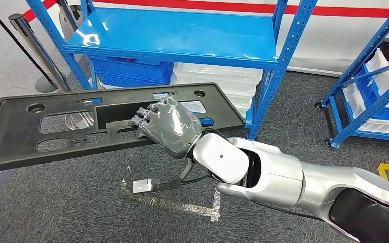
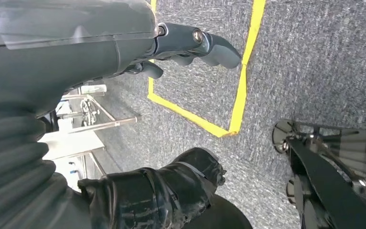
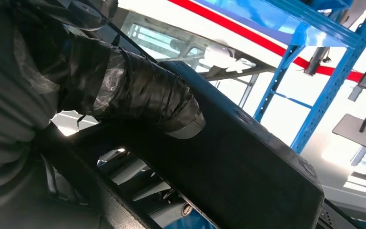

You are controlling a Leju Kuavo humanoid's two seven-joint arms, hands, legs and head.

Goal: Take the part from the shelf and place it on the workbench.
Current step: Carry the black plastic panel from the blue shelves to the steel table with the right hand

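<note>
From the head view, the part (image 1: 81, 126), a long flat black panel with cut-outs, is seen carried in the air in front of the blue shelf (image 1: 182, 38), clear of its top board and above the grey carpet (image 1: 71, 207). It is gripped by the right hand (image 1: 169, 126), whose fingers are curled down into the big central opening near the panel's middle. The long axis is laid almost straight across the picture, so most of the panel's length is thrown out to the left of the hand, well past the grip, and a shorter part is left on the right. No workbench is caught here, so the direction of the set-down cannot be told. The overhanging left end is judged to be what must be watched when the panel is swung.

At the left wrist, the left hand (image 2: 138, 52) is shown hanging over carpet marked with yellow tape (image 2: 240, 90). Its fingers are loosely curled, its thumb is held apart, and nothing is held. No support is being given to the panel's far end.

At the right wrist, the taped thumb (image 3: 138, 98) is seen pressed against the panel's dark edge, with the shelf's blue uprights behind. The grip is confirmed as a firm clamp.
</note>
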